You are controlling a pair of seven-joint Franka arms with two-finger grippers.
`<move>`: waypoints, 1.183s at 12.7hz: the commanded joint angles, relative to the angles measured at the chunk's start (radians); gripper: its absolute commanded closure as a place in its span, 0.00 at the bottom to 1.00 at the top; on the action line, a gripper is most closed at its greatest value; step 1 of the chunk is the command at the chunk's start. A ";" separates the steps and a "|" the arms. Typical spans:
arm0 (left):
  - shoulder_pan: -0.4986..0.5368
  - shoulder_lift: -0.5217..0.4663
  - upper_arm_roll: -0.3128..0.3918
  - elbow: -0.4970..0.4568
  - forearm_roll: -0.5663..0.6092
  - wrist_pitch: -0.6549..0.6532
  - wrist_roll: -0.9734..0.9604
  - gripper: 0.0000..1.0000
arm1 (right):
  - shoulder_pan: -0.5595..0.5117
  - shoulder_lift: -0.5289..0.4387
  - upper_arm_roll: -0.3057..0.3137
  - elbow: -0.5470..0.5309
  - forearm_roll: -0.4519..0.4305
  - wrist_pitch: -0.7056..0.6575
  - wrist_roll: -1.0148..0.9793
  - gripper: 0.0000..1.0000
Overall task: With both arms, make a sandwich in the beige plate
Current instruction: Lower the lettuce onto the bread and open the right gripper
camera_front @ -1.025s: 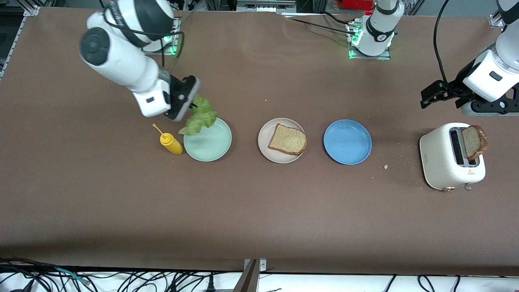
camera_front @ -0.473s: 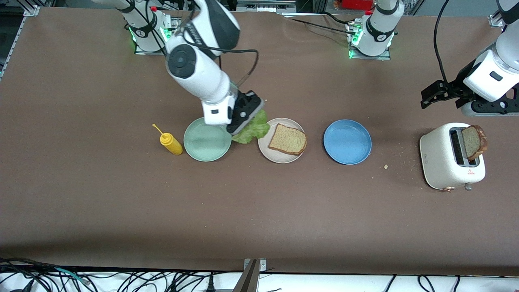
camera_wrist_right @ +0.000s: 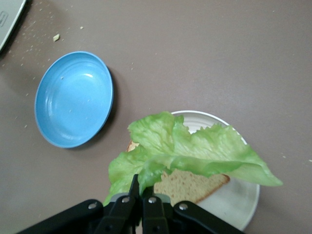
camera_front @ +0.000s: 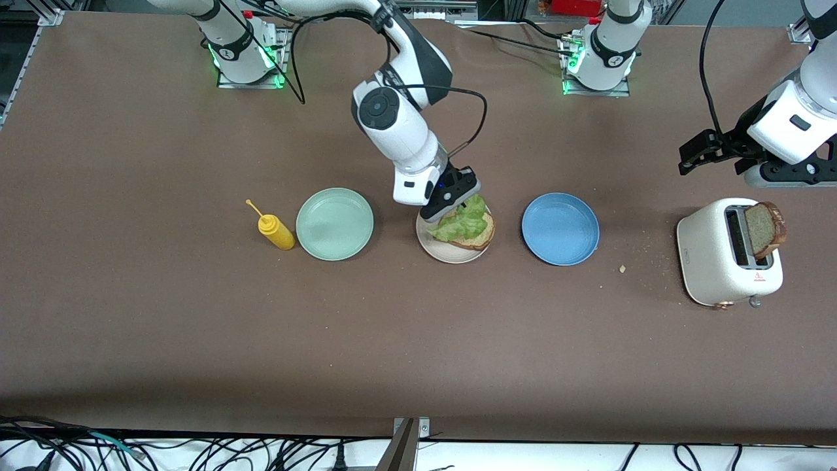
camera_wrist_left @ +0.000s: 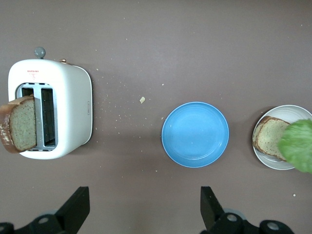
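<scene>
We see the right gripper (camera_front: 453, 208) over the beige plate (camera_front: 431, 248), pinched tight on a lettuce leaf (camera_front: 463, 221) that hangs above a bread slice (camera_front: 480, 237) on the plate, mid-tabletop. The left gripper (camera_front: 709, 152) waits with fingers spread wide, holding nothing, above the toaster (camera_front: 713, 258) at the left arm's end, where a second slice (camera_front: 764, 229) sticks up.

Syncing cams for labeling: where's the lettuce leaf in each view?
Front view: lettuce leaf hangs from the shut right gripper, over the bread slice on the beige plate.
Left wrist view: leaf at the picture's edge, over the same slice.
Right wrist view: leaf fills the middle, above the gripper.
Shared landmark: blue plate.
</scene>
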 commanded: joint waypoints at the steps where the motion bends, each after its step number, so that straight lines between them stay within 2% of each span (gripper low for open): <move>1: 0.004 -0.004 -0.003 0.013 0.021 -0.018 0.015 0.00 | 0.037 0.089 -0.023 0.047 0.032 0.100 0.031 1.00; 4: 0.005 -0.004 -0.003 0.013 0.021 -0.018 0.015 0.00 | 0.045 0.129 -0.023 0.039 0.030 0.122 0.018 1.00; 6: 0.004 -0.004 -0.003 0.013 0.021 -0.018 0.015 0.00 | 0.045 0.140 -0.023 -0.002 0.029 0.161 0.017 1.00; 7: 0.004 -0.004 -0.003 0.013 0.021 -0.018 0.015 0.00 | 0.045 0.149 -0.023 -0.015 0.030 0.172 0.015 0.68; 8: 0.004 -0.004 -0.003 0.013 0.021 -0.018 0.015 0.00 | 0.045 0.154 -0.023 -0.025 0.030 0.177 0.005 0.01; 11: 0.004 -0.004 -0.001 0.013 0.021 -0.018 0.015 0.00 | 0.046 0.107 -0.025 -0.125 0.029 0.172 -0.051 0.00; 15: 0.004 -0.004 -0.001 0.013 0.021 -0.018 0.015 0.00 | 0.022 -0.071 -0.025 -0.347 0.028 0.168 -0.084 0.00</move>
